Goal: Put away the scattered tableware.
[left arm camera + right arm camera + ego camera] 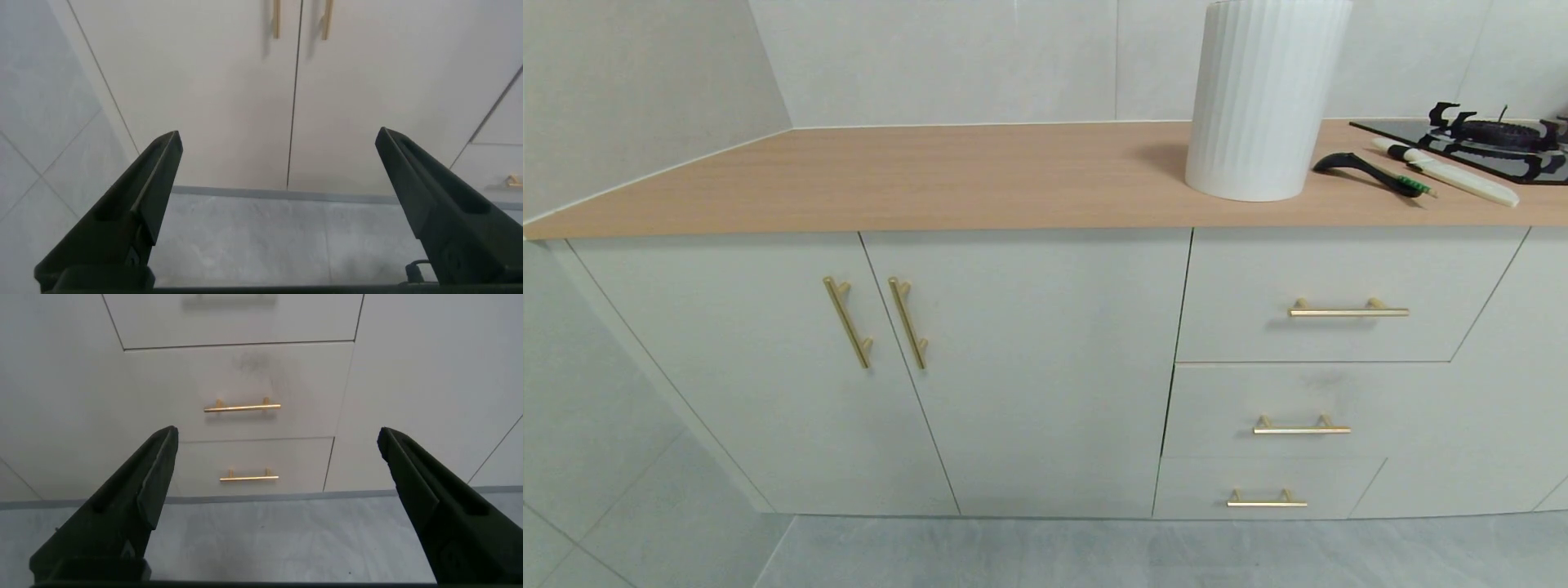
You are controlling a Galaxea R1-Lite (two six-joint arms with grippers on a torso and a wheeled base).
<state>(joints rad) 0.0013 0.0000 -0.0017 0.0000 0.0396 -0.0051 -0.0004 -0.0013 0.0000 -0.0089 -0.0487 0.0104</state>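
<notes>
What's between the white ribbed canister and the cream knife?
A black-handled utensil lies between the canister and the knife, per the head view.

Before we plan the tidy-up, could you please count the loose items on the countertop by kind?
White ribbed container: 1
Long utensils: 3
Total: 4

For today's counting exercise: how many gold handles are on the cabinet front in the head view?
5. Left door handle and right door handle stand side by side; the top drawer handle, middle drawer handle and bottom drawer handle are stacked right of them. None seems hidden.
</notes>
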